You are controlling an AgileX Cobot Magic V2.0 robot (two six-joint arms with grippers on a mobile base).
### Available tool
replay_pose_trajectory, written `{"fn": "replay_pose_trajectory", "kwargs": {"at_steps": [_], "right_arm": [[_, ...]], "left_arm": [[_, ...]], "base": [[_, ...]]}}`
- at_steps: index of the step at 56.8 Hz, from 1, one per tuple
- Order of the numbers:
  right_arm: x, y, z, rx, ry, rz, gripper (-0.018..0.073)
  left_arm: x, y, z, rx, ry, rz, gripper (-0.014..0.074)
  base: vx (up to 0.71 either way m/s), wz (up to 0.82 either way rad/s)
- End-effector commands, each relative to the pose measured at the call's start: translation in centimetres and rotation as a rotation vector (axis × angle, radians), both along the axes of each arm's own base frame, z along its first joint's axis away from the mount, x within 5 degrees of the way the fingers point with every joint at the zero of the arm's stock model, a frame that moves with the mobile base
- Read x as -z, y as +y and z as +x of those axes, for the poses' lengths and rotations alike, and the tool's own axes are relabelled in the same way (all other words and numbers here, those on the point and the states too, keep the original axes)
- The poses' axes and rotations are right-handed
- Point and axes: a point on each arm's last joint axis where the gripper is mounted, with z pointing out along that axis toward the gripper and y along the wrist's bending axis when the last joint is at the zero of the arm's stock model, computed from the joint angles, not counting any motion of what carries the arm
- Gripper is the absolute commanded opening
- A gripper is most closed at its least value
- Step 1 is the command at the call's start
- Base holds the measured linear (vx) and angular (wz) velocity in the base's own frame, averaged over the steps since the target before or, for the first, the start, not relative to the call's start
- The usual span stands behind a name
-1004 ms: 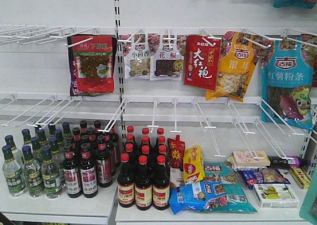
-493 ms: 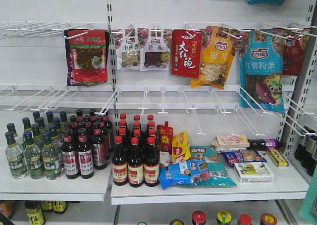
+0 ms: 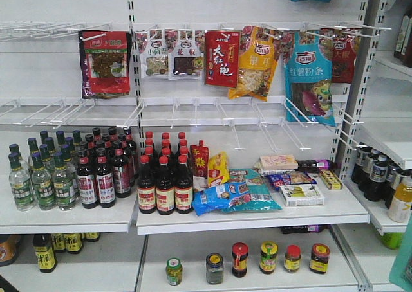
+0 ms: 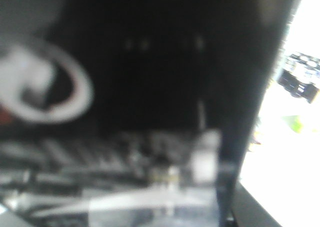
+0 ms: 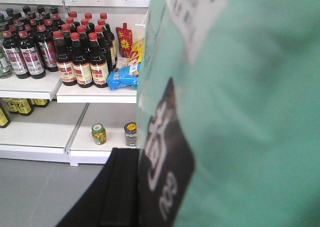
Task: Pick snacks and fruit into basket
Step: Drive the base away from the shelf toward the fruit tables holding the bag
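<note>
At mid-frame of the front view, on the white shelf (image 3: 335,208), just right of the red-capped bottles (image 3: 164,182): blue snack packets (image 3: 235,197), flat, long axis left-right, front edge free, bare hooks (image 3: 238,128) above. Lie toward the upper left of the right wrist view, so probably nearer that arm. Cannot tell either pincer's opening: right pincer hidden behind a teal pouch (image 5: 250,112) close to the lens, left pincer lost in blur. No basket or fruit in sight.

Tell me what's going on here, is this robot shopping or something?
Looks that way. A two-armed robot faces a store shelf holding red-capped bottles and loose snack packets, with more hanging packets above. A teal pouch fills the right wrist view, so the right end effector probably holds it, though the grip itself is hidden. The left wrist view is too blurred to read.
</note>
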Motion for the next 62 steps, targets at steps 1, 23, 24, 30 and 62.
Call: {"fn": "replay_pose_trajectory", "kwargs": {"at_steps": [1,23,24,30,62], "right_arm": [[-1.82,0.02,0.23,-0.002,-0.123,0.0,0.0],[-1.82,0.02,0.23,-0.002,-0.123,0.0,0.0],[-1.82,0.02,0.23,-0.002,-0.123,0.0,0.0],[-1.82,0.02,0.23,-0.002,-0.123,0.0,0.0],[-1.82,0.02,0.23,-0.002,-0.123,0.0,0.0]], "left_arm": [[-2.03,-0.07,0.1,0.007,-0.133,-0.023,-0.0004],[-2.02,-0.07,0.1,0.006,-0.132,-0.023,-0.0004],[-2.02,-0.07,0.1,0.006,-0.132,-0.023,-0.0004],[-2.02,-0.07,0.1,0.006,-0.132,-0.023,-0.0004],[-2.02,-0.07,0.1,0.006,-0.132,-0.023,-0.0004]], "base": [[-0.31,-0.09],[-0.27,-0.18],[-0.21,-0.37],[-0.19,-0.44],[-0.13,-0.6]]}}
